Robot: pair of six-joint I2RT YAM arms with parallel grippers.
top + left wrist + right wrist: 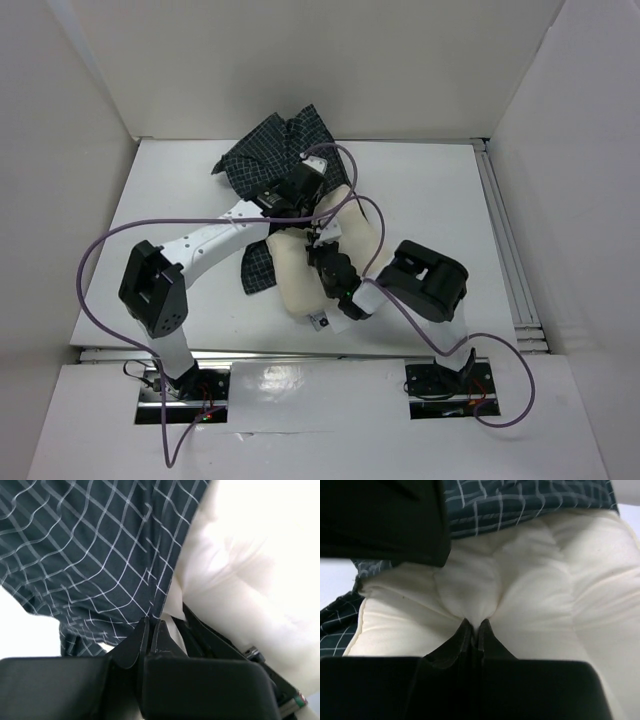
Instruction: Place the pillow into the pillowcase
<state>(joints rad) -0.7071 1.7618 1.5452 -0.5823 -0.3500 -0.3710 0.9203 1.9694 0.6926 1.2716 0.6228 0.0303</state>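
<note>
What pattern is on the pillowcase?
The pillowcase: dark navy with thin light grid, clearest in left wrist view.

White table [450, 200], plain white walls [300, 60] on three sides, metal rails [508, 250] along right edge, even light

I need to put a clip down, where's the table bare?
Bare white table lies right of the plump cream fabric pillow, out to the table edge; another patch lies left of the dark checked cloth pillowcase. The middle is crowded, with the left arm and right arm meeting over both.
</note>
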